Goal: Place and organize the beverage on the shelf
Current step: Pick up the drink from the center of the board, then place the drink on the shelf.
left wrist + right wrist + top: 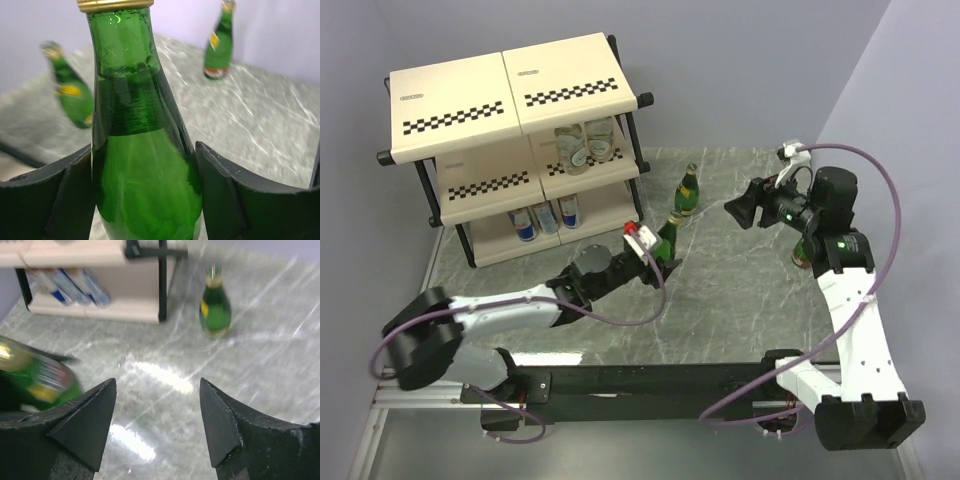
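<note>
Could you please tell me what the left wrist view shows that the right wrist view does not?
Only left wrist: a far bottle and, close up, the left end effector closed around a green bottle. Only right wrist: the shelf's cans, the open right end effector. Both: that green bottle and a standing bottle near the shelf.

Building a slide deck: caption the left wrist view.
Left pincer grips a green bottle; two more wait on the table.
</note>
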Motion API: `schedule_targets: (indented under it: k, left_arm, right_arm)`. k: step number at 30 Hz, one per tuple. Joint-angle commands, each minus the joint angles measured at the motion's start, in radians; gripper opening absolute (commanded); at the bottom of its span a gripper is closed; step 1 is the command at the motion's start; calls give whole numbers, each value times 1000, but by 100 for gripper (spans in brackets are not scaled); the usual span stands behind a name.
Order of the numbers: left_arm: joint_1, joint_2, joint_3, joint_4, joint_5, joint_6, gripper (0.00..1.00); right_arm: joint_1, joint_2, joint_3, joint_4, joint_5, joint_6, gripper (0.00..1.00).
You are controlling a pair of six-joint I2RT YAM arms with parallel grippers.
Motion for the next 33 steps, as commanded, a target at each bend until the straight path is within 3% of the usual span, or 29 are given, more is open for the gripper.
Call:
schedule_targets:
  k: [1, 5, 16, 25, 33]
  left_arm:
    - [1, -172, 131, -43, -113, 46, 0]
    - [22, -261, 236, -268, -219, 67, 0]
    - [226, -358, 544, -482, -222, 60, 0]
    - [292, -346, 730, -524, -256, 150, 0]
    - [337, -307, 811, -470, -376, 322, 0]
  right_arm:
    - [-40, 4, -92, 124, -33, 52, 73]
    - [-39, -15, -173, 179, -83, 20, 73]
    - [-30, 17, -228, 195, -229, -81, 73]
    - [2, 43, -233, 184, -251, -110, 73]
    - [4, 48, -236, 178, -277, -116, 72]
